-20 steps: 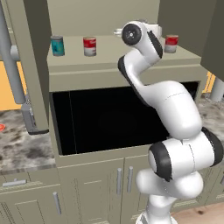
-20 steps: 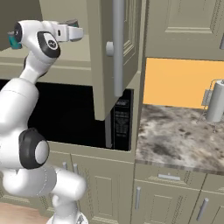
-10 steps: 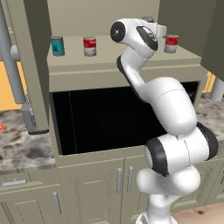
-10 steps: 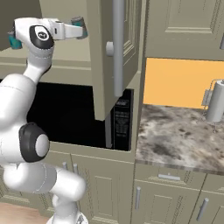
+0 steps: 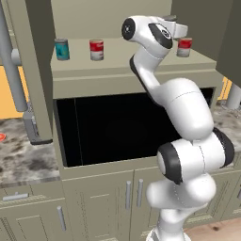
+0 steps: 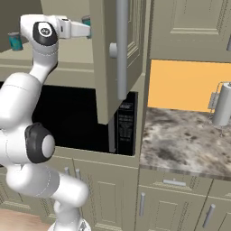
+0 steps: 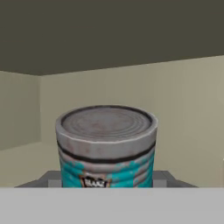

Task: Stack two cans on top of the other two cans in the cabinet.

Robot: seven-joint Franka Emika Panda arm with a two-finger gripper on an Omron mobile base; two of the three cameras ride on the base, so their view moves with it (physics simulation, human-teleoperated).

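My gripper (image 7: pixel 107 179) is shut on a teal can (image 7: pixel 107 144) with a silvery lid, held upright inside the beige cabinet (image 7: pixel 183 109). In the right base view the gripper (image 6: pixel 85 30) and the held teal can (image 6: pixel 85 20) sit just left of the open door. On the shelf (image 5: pixel 127 66) stand another teal can (image 5: pixel 61 49) at the left and a red-and-white can (image 5: pixel 96 50) beside it. A second red-and-white can (image 5: pixel 184 47) stands at the right, just past my hand (image 5: pixel 164 33). The shelf's teal can (image 6: pixel 16 40) also shows at the far left.
An open cabinet door (image 6: pixel 117 58) with a long handle hangs right of the hand. A dark recess (image 5: pixel 117 122) lies under the shelf. Marbled counter (image 6: pixel 180 144) with a paper towel holder (image 6: pixel 222 103) is at the right. Another open door (image 5: pixel 28 70) stands at the left.
The hand has swung to the right along the shelf with the teal can in it, ending close to the right-hand red-and-white can. The shelf's cans have not moved.
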